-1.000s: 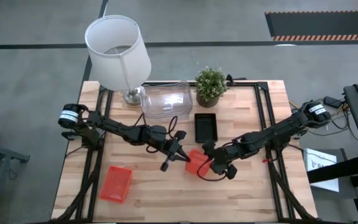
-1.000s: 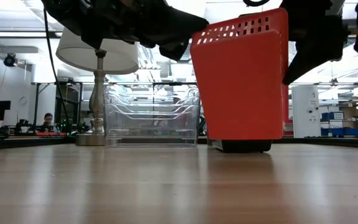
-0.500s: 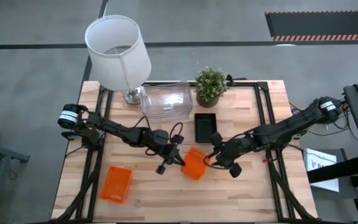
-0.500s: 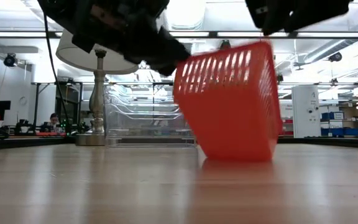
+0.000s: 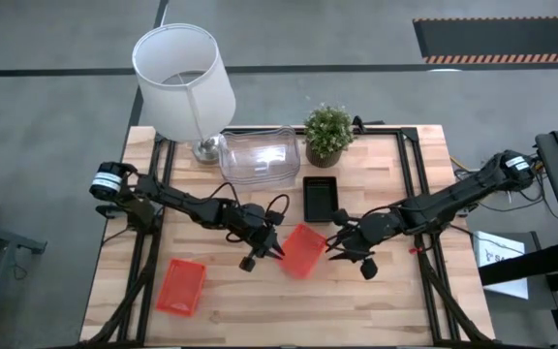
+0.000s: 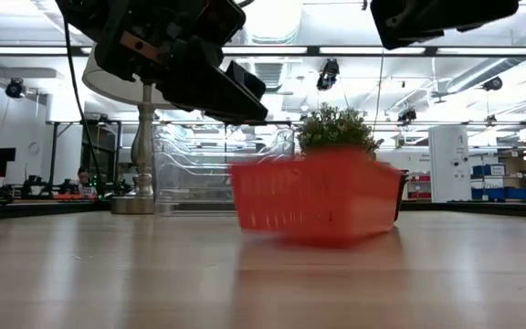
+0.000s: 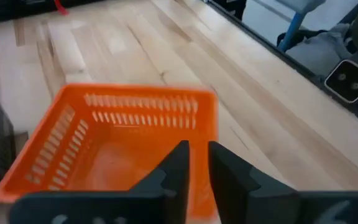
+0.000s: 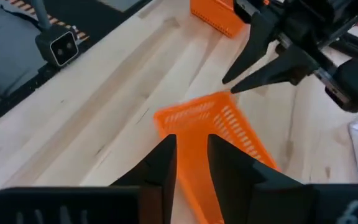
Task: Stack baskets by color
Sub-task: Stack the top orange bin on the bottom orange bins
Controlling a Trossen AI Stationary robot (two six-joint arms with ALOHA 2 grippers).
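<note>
A red-orange basket (image 5: pixel 303 250) lies open side up on the table's middle, blurred in the low view (image 6: pixel 313 196). My left gripper (image 5: pixel 269 250) hangs just above its left rim, fingers a narrow gap apart (image 7: pixel 199 165), clear of the basket (image 7: pixel 117 143). My right gripper (image 5: pixel 340 244) is raised by the basket's right side, also a little open (image 8: pixel 191 155), with nothing in it. A second red-orange basket (image 5: pixel 180 287) rests flat near the front left. A black basket (image 5: pixel 321 197) lies behind the middle. Clear baskets (image 5: pixel 258 157) are nested at the back.
A white-shaded lamp (image 5: pixel 182 73) stands at the back left beside the clear baskets. A potted green plant (image 5: pixel 327 131) stands at the back centre. Bare wood lies along the front edge and to the right of the black basket.
The red-orange basket stood on edge, lifted between both grippers. It has tipped toward the table's left and dropped flat onto the wood, open side up. My left gripper has let go and tipped downward. My right gripper has risen away from it.
</note>
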